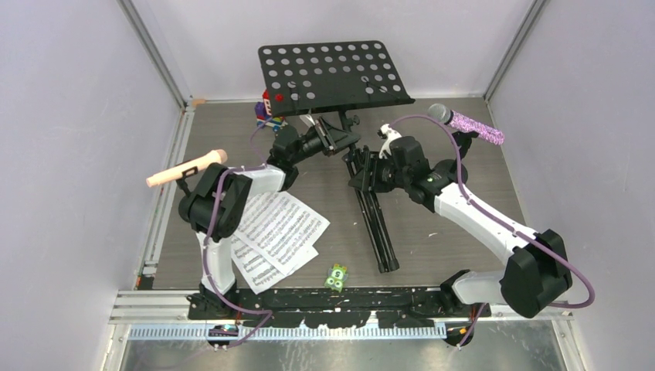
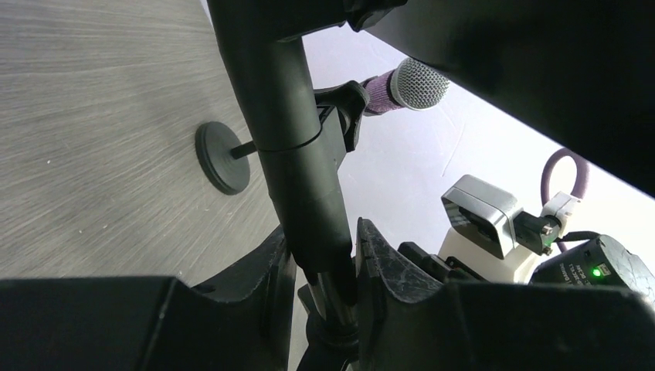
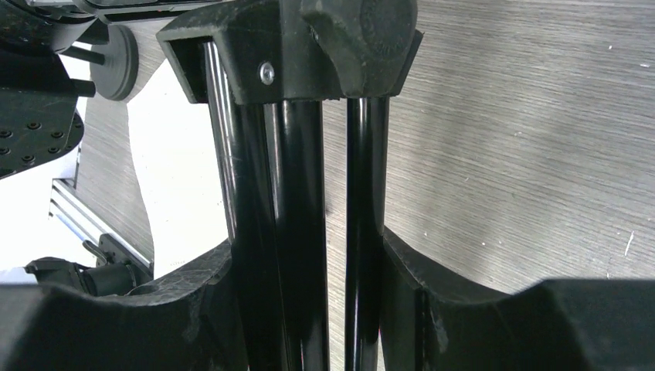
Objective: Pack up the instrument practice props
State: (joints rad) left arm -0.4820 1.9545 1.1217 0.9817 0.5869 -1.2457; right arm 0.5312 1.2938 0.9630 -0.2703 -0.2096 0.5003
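Grey wood-grain tabletop [image 1: 463,224] carries white sheet-music pages [image 1: 278,228] nearest the arm bases, thin and floppy, probably best pinched at an edge. Further in, the right tool [image 3: 305,270] is clenched on the folded tripod legs [image 1: 376,224], smooth stiff tubes that could slip or twist, and the left tool [image 2: 324,259] grips the stand's post [image 2: 297,170]. Farthest back, the black perforated music desk [image 1: 332,73] sits at the post's end, so the stand likely handles top-heavy; holds close to the joints seem soundest.
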